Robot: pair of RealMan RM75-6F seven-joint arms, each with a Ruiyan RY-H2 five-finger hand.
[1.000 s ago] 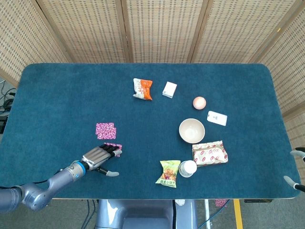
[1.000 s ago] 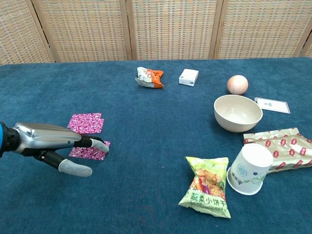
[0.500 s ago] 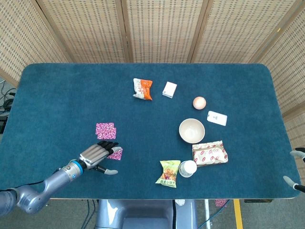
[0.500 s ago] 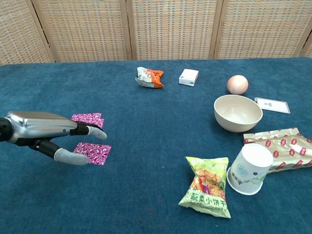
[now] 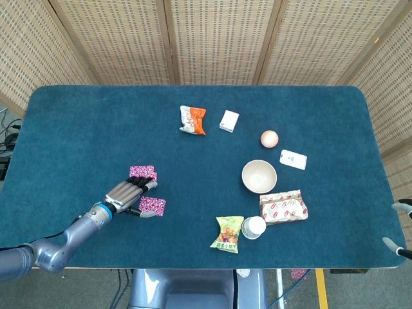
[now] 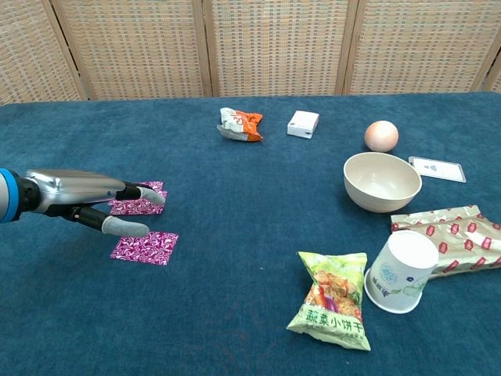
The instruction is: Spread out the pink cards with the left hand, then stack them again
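Three pink cards lie on the blue table cloth (image 5: 77, 122), toward the robot's left front; the near card (image 6: 144, 247) sits flat and alone, and the far two lie overlapping just beyond it, partly under the fingertips (image 6: 153, 195) of the left hand (image 6: 86, 200); that hand is stretched out flat, fingers long and close together, thumb dropped below, holding nothing; from the head view I cannot tell whether the fingertips press the far cards (image 5: 143, 172) or only hover over them. The right hand barely shows at the table's edge, too little to judge.

These cards look thin, light and flat; I'd guess they slide readily under a fingertip but resist pinching off soft cloth; better to press down on the face and drag one over another, or catch an edge where the cloth gives.
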